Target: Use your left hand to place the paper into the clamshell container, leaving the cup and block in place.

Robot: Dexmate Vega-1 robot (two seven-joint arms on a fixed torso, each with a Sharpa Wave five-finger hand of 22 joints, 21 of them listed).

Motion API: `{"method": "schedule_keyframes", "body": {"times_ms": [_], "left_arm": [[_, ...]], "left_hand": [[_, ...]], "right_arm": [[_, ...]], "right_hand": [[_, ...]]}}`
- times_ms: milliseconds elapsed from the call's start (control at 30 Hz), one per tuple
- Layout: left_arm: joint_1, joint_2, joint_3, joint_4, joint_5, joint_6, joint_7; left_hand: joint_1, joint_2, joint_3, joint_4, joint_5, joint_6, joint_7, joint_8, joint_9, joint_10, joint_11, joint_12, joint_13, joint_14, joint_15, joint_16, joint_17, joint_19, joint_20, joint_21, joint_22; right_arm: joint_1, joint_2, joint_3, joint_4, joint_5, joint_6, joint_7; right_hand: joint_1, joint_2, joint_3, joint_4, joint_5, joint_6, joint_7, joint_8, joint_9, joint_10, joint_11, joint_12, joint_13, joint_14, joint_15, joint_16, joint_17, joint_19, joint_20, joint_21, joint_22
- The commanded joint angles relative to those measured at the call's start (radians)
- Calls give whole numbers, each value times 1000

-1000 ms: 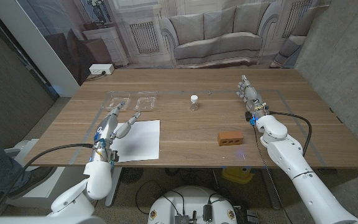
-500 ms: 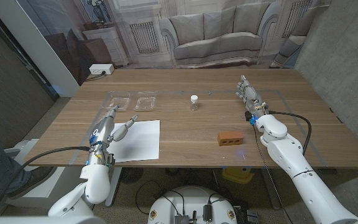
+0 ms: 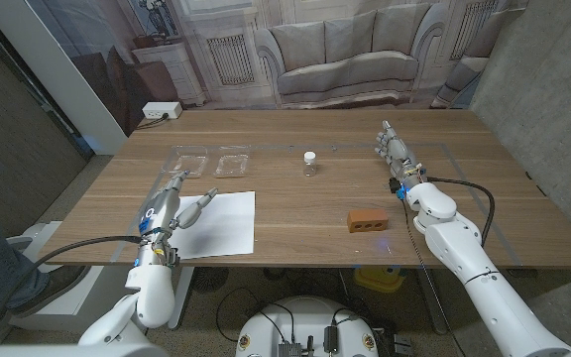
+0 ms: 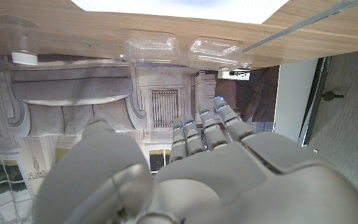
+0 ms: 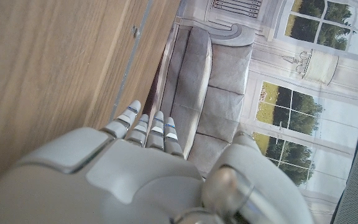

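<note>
We see one flat white sheet of paper [image 3: 218, 222], rectangular and matte, lying at about 8 o'clock on the wood-grain table [image 3: 305, 213]. The left hand [image 3: 174, 201], of smooth grey-white plastic, sits at the sheet's left edge with its fingers apart and nothing held; it does not touch the paper. Just beyond the sheet, at about 10 o'clock, lies one clear ribbed plastic clamshell container [image 3: 213, 162], opened out into two shallow halves; we see it too in the left wrist view [image 4: 185, 50]. One small clear cup [image 3: 309, 163] with a white top stands near the table's middle, and one red-brown rectangular block [image 3: 369, 220] with dark holes in its side lies at about 4 o'clock. The right hand [image 3: 396, 150] stands at 2 o'clock, fingers straight, empty.
</note>
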Motion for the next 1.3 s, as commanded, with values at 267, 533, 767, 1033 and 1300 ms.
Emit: {"method": "schedule_keyframes", "body": {"times_ms": [267, 533, 767, 1033, 1300], "left_arm": [[-6, -38, 3, 5, 69, 59, -52], [-26, -54, 39, 8, 124, 112, -61], [-30, -57, 47, 11, 144, 128, -69], [-34, -61, 57, 16, 166, 144, -74], [-58, -57, 91, 27, 216, 190, -94]], "left_hand": [[10, -15, -13, -8, 10, 11, -5, -1, 2, 4, -10, -5, 5, 6, -20, -1, 3, 10, 39, 3, 5], [15, -26, -21, -12, 12, 11, -8, -4, 3, 1, -20, -8, 6, 5, 4, -3, 3, -2, 70, -4, 5], [17, -29, -25, -13, 14, 13, -7, -5, 3, 1, -22, -9, 6, 5, 5, -3, 4, 1, 80, -5, 6], [19, -32, -29, -14, 15, 11, -8, -7, 3, 1, -25, -10, 7, 3, 4, -4, 4, -3, 88, -8, 6], [21, -34, -33, -14, 18, 10, -17, -10, 3, 0, -34, -11, 7, 4, 23, -5, 5, -10, 101, -12, 6]], "right_arm": [[-11, 7, -3, -12, -5, -2, -16], [-19, 10, 1, -22, -5, -4, -26], [-21, 10, 1, -22, -3, 1, -25], [-20, 11, -3, -17, -5, 12, -21], [-18, 11, -2, -15, -3, 9, -19]], "right_hand": [[1, 7, 1, -2, -4, 3, 2, 0, 3, 0, -2, -1, 3, 5, 0, -4, 5, 6, -18, -3, 2], [2, 7, 1, -3, -4, 2, 0, -1, 3, -1, -7, -1, 3, 6, -3, -3, 5, 7, -18, -5, 2], [3, 8, 0, -4, -4, 2, -2, 0, 3, 0, -6, -1, 3, 6, -6, -4, 5, 8, -19, -8, 2], [5, 10, 1, -6, -4, 3, -4, 0, 3, 1, -10, 0, 3, 8, -10, -3, 4, 11, -24, -10, 2], [8, 13, 2, -7, -4, 4, -3, 0, 3, 0, -9, -1, 3, 7, -10, -4, 4, 12, -26, -12, 2]]}}
